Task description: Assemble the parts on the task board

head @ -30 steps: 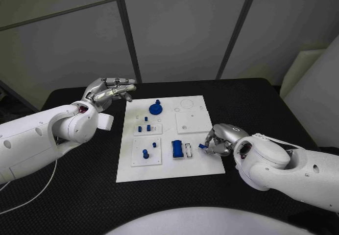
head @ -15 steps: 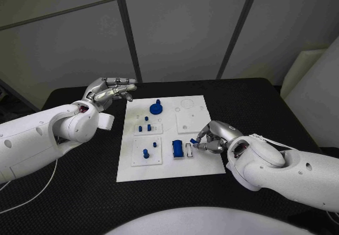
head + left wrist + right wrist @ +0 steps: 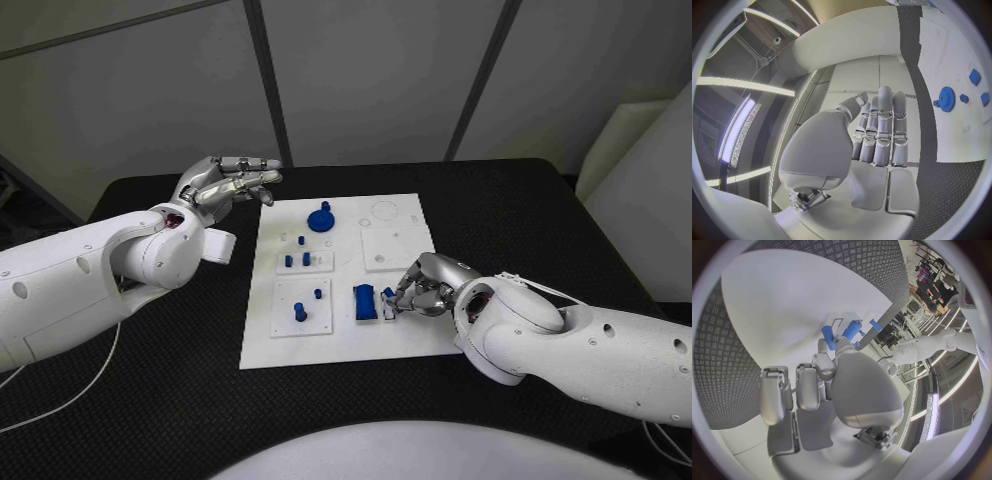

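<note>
Task board (image 3: 346, 340), a white plate, lies mid-tabletop (image 3: 534, 215) with blue parts on it; no writing can be read anywhere.

Head view: the right robot hand (image 3: 421, 288) pinches a small blue part (image 3: 388, 297) at the board's near right side, just beside a blue block (image 3: 365, 302); a blue gear (image 3: 319, 219) sits toward the far edge, small blue pegs (image 3: 300, 260) between. The left robot hand (image 3: 227, 183) hovers off the board's far left corner, fingers nearly straight, holding nothing. Left wrist view: that hand's fingers lie together beside the board, gear (image 3: 946, 96) visible. Right wrist view: fingertips (image 3: 834, 346) close round the blue part (image 3: 827, 337).
</note>
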